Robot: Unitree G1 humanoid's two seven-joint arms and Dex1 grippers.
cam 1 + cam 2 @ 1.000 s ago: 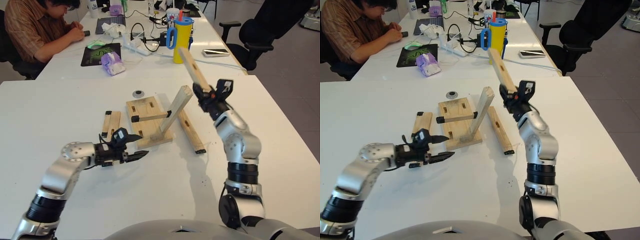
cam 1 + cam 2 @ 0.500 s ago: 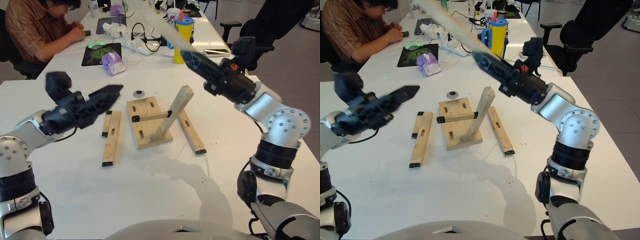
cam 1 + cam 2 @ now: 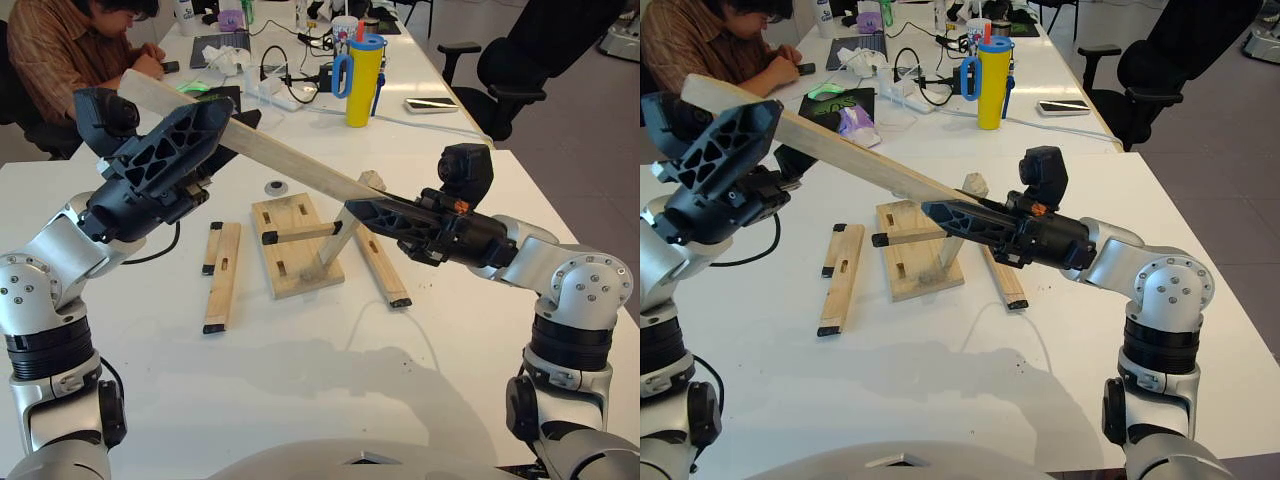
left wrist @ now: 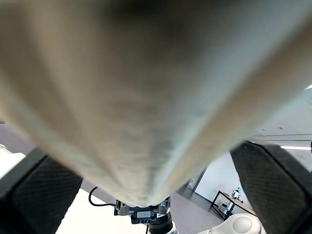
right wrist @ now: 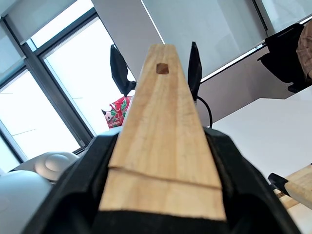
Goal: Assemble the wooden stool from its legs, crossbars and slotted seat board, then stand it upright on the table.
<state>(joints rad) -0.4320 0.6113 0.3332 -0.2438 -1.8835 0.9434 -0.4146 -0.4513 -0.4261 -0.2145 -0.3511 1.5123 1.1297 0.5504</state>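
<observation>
Closest to you, on the left of the white desk (image 3: 300,370), lay a flat wooden bar with slots and black ends (image 3: 222,275). Near it on the right lay the light wooden seat board with slots (image 3: 288,215). A thick wooden leg (image 3: 333,248) stood tilted in the near end of the board. A thin wooden crossbar with black ends (image 3: 300,234) stuck out from that leg over the board. Another flat wooden bar (image 3: 385,270) lay on the desk just right of the board.

Above all of this, a long pale wooden plank (image 3: 290,160) was up in the air, sloping higher toward your left. Your right gripper (image 3: 355,210) had its black fingers clamped on the low end, right by the top of the tilted leg. Your left gripper (image 3: 238,113) had its fingers clamped around the plank near the high end.

Farther back, a small round grey disc (image 3: 277,187) sat on the desk. On the next desk behind it stood a tall yellow bottle with a blue handle (image 3: 362,75).
</observation>
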